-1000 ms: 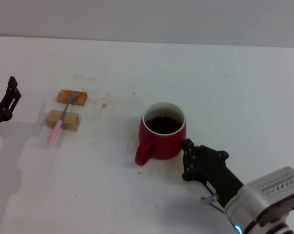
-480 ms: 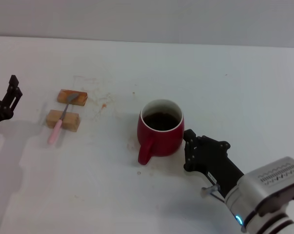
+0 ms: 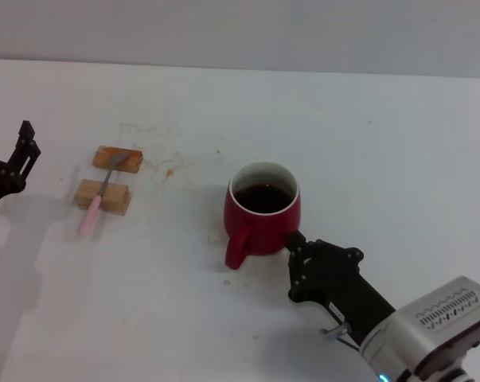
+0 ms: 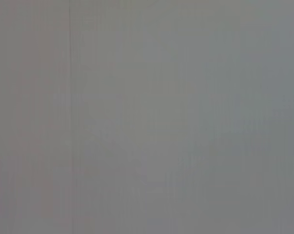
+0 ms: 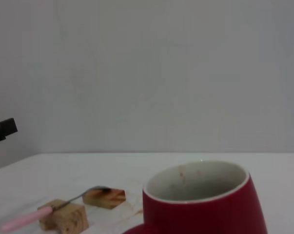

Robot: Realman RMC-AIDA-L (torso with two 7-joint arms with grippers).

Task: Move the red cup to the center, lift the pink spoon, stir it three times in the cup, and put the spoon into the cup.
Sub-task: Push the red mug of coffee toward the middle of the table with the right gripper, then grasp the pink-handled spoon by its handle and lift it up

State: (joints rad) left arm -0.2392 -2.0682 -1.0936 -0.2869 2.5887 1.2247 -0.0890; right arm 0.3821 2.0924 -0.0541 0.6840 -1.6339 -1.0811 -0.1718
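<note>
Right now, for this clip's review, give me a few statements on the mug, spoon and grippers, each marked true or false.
1. The glossy red cup holds dark liquid. True.
2. The pink-handled metal spoon stands inside the cup. False: it lies across two tan wooden blocks.
3. The right gripper is beside the cup, on its near side. True.
4. The left gripper is holding the spoon. False: it is at the table's left edge, apart from it.
5. The cup lies tipped over. False: it stands upright.

Your red cup (image 3: pixel 263 218) stands upright mid-surface, dark liquid inside, its handle toward the robot's left. Your pink spoon (image 3: pixel 98 197) lies well to the cup's left, apparently bridging two wooden blocks (image 3: pixel 103 196), bowl on the farther one.
</note>
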